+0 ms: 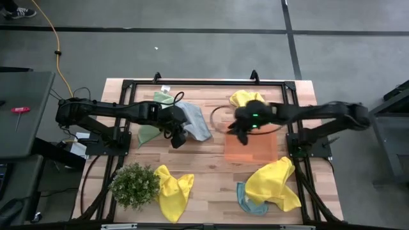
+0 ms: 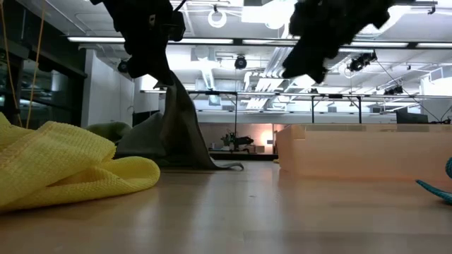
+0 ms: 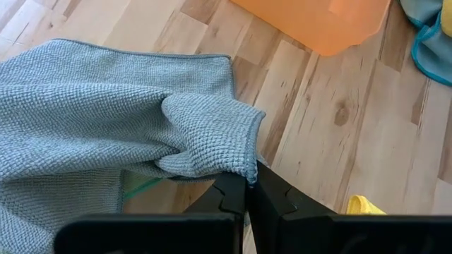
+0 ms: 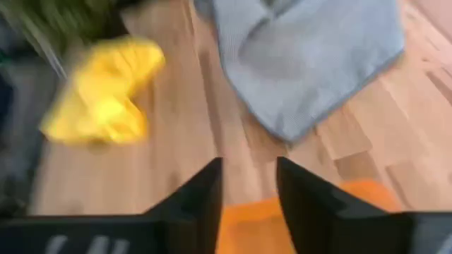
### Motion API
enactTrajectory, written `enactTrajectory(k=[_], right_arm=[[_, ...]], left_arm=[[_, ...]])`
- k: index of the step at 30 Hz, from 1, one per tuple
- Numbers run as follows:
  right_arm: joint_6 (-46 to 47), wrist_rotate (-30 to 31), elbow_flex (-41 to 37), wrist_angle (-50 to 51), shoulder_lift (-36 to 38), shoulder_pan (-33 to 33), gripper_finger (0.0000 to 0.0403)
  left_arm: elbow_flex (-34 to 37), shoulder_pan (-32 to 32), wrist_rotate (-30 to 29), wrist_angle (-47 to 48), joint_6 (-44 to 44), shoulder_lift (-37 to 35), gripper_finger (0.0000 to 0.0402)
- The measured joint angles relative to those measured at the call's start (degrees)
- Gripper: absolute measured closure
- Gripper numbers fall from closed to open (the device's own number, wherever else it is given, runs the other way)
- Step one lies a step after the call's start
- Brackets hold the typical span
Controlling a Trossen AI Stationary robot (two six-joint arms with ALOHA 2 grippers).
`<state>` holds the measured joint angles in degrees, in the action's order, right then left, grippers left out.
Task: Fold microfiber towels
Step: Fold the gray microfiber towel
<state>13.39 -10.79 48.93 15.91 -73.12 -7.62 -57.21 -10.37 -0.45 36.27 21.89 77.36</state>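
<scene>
Grey-blue towel (image 1: 195, 121) hangs pinched at one edge in my left gripper (image 3: 251, 187), lifted off the table's middle. My right gripper (image 4: 248, 185) hovers over the orange bin (image 1: 255, 148), fingers parted and empty; the towel's loose edge lies just toward the left arm.

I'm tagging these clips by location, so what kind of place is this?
Probably a robotics lab or workshop: a wooden table in a metal frame on a concrete floor, open ceiling pipes and strip lights, cables beside it.
</scene>
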Motion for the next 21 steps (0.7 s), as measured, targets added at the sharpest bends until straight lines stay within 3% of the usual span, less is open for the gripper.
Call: enactTrajectory(k=[5,10,15,21], right_arm=[[-15.5,0.1,12.6,7.7,-14.4,0.0,0.0215],[-27.6,0.2,21.4,11.8,-25.1,0.0,0.0206],[-36.6,1.3,25.1,12.0,-33.0,0.2,0.0206],[-39.4,2.1,26.8,11.0,-40.4,0.2,0.0206]], left_arm=[[0.0,0.0,0.0,0.0,0.0,0.0,0.0401],[0.0,0.0,-0.2,0.0,0.3,0.0,0.0401],[0.0,0.0,-0.2,-0.1,0.5,0.0,0.0401],[0.0,0.0,-0.2,-0.1,1.5,0.0,0.0401]])
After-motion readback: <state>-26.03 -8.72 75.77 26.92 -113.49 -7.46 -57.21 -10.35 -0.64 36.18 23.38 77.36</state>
